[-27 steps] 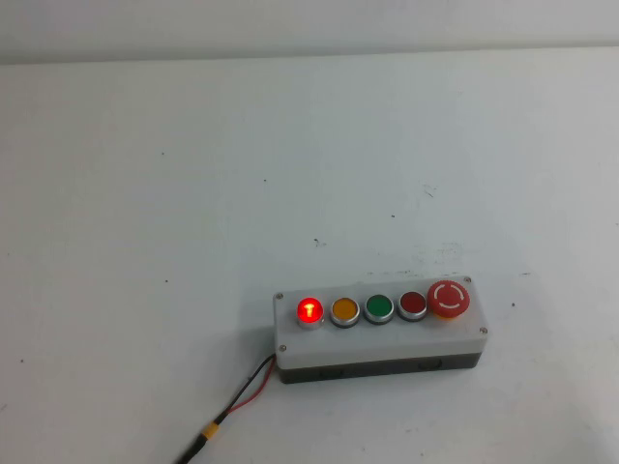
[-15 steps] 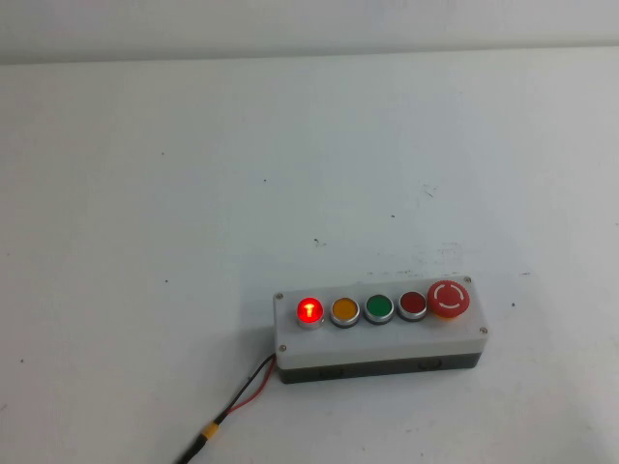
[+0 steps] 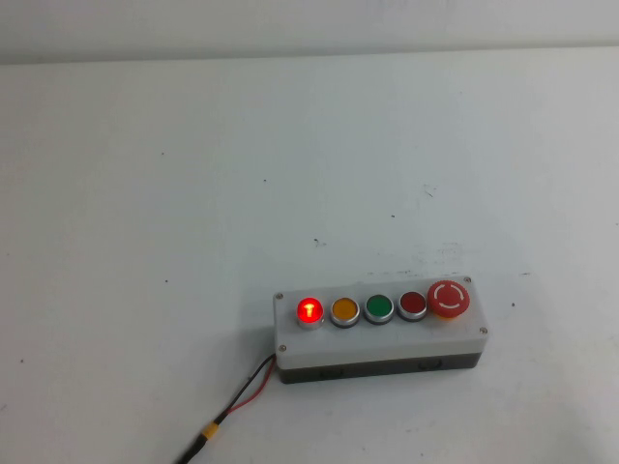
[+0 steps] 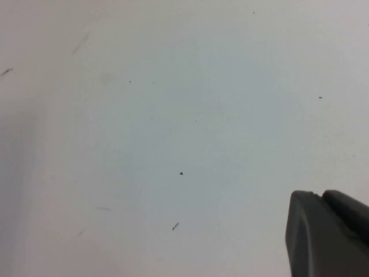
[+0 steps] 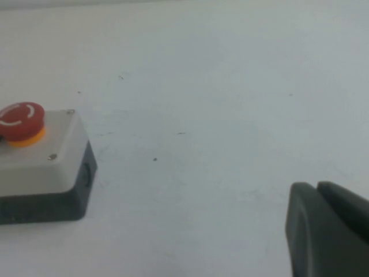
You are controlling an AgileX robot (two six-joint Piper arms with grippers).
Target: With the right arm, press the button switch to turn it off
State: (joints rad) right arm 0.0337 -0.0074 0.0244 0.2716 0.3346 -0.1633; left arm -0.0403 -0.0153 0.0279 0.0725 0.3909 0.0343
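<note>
- The button switch (image 3: 309,310) glows bright red at the end of the button row on the white box (image 3: 377,340), farthest from the mushroom button (image 3: 449,299). Next along the row sit a yellow button (image 3: 345,311), a green button (image 3: 378,309) and a darker red button (image 3: 413,304).
- The right end effector (image 5: 328,231) shows only as a dark corner in its wrist view. It is low over the bench (image 3: 193,193) and well apart from the box, off the mushroom-button end. It is pressed together.
- The switch itself is hidden from the right wrist view, so it lies beyond the mushroom button as seen from the right end effector, at the box's far end.
- The left end effector (image 4: 331,231) is over bare bench with nothing of the task near it. It is pressed together too.
- Neither end effector appears in the high view.
- Handling, as a judgement: the switch is a stiff, sprung cap with a smooth, likely slippery face. It needs no grasp, only a straight push down on its centre.
- The box looks light and sits loose on the bench, tethered by red and black wires (image 3: 247,391). An off-centre or slanting push could slide or tip it.
- The neighbouring yellow button is just beside the switch, so a broad contact risks pressing both.
</note>
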